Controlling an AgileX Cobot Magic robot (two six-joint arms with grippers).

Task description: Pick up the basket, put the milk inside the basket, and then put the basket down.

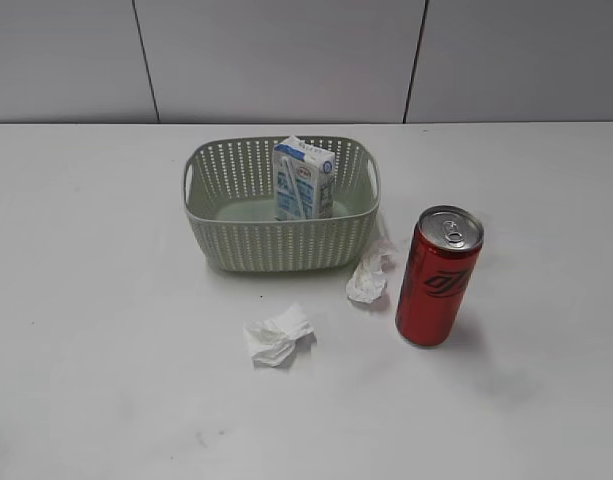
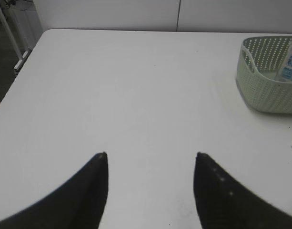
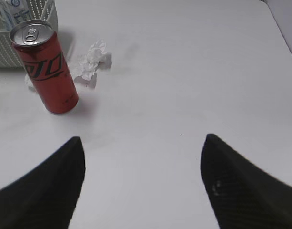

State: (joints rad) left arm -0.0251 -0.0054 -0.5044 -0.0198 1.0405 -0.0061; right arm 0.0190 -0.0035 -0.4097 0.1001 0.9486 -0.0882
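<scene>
Both tools hover spread apart over bare tabletop (image 1: 106, 380): left tool (image 2: 150, 155), right tool (image 3: 143, 138). The exterior view shows the milk (image 1: 303, 180) upright inside the basket (image 1: 276, 245).

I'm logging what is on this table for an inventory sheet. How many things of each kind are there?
Pale green slotted plastic basket: 1
White-and-blue milk carton, standing inside the basket: 1
Tall red soda can: 1
Crumpled white tissue, one wad in front of the basket, one beside the can: 2
Total: 5
</scene>
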